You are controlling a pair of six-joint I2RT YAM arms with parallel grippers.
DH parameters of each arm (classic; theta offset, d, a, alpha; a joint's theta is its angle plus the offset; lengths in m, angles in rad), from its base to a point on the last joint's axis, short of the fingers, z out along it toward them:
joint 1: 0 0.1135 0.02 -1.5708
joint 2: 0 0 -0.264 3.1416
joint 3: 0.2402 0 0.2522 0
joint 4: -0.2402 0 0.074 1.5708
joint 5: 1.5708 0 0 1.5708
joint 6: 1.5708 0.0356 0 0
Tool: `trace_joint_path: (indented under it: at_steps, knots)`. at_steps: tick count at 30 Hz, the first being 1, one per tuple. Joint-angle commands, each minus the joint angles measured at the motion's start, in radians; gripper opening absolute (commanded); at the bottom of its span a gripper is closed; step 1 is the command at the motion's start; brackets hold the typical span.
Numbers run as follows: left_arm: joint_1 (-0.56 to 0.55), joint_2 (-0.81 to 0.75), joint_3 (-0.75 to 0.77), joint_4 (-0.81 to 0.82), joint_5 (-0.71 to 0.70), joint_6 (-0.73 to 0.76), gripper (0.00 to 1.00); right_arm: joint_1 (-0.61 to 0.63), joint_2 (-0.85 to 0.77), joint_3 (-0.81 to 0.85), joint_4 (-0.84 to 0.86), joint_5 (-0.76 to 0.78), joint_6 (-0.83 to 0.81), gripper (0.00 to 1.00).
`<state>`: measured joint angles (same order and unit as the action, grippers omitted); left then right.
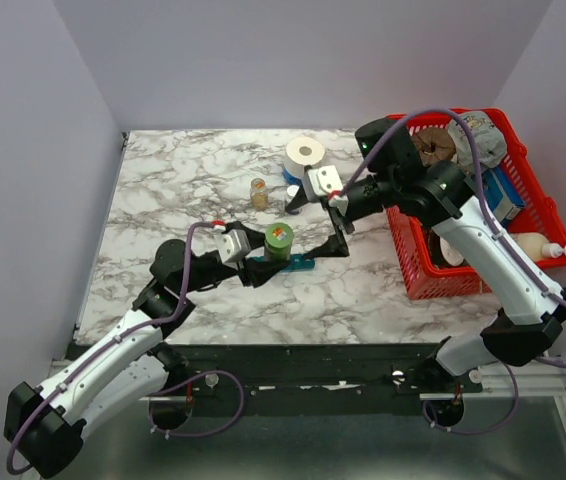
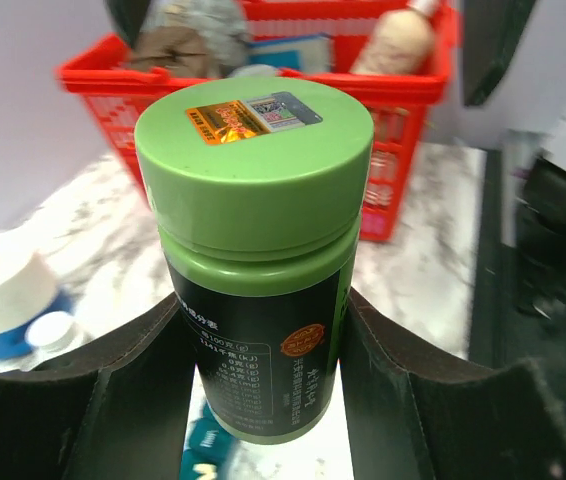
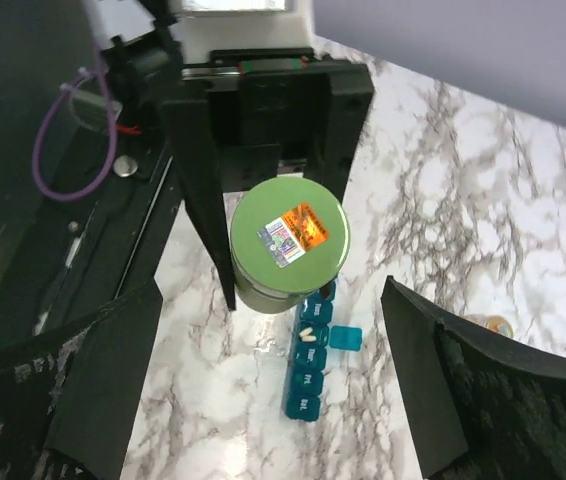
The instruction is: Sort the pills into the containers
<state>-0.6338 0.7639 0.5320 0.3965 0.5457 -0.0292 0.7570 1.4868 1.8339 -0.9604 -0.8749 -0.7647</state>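
My left gripper (image 1: 263, 258) is shut on a green-capped bottle (image 1: 279, 240), holding it upright well above the table. In the left wrist view the bottle (image 2: 253, 250) fills the space between both pads of that gripper (image 2: 263, 400). The containers, a teal strip pill organizer (image 3: 308, 365), lie on the marble directly under and beyond the bottle (image 3: 288, 240). One lid (image 3: 344, 337) is flipped open, and two pale pills (image 3: 309, 333) lie in that compartment. My right gripper (image 3: 271, 290) hovers above the bottle, open wide, touching nothing; from the top it (image 1: 335, 238) stands just right of the bottle.
A red mesh basket (image 1: 418, 285) full of items stands at the right. A small amber bottle (image 1: 259, 192) and a white roll (image 1: 305, 152) sit behind the organizer (image 1: 298, 264). The basket (image 2: 403, 100) shows behind the bottle in the left wrist view.
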Motion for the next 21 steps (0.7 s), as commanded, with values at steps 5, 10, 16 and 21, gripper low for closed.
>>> trace_joint_path:
  at_steps: [5, 10, 16, 21]
  knots:
    - [0.009, 0.041, 0.115, -0.142, 0.422, -0.008, 0.00, 0.027, 0.087, 0.106, -0.357, -0.259, -0.415, 0.97]
    - [0.011, 0.069, 0.138, -0.166, 0.465, -0.009, 0.00, 0.056, 0.102, 0.085, -0.370, -0.239, -0.377, 0.89]
    - [0.013, 0.092, 0.158, -0.200, 0.432, 0.023, 0.00, 0.064, 0.090, 0.051, -0.336, -0.222, -0.305, 0.76]
    - [0.011, 0.069, 0.157, -0.211, 0.292, 0.057, 0.00, 0.067, 0.075, -0.001, -0.253, -0.207, -0.175, 0.65]
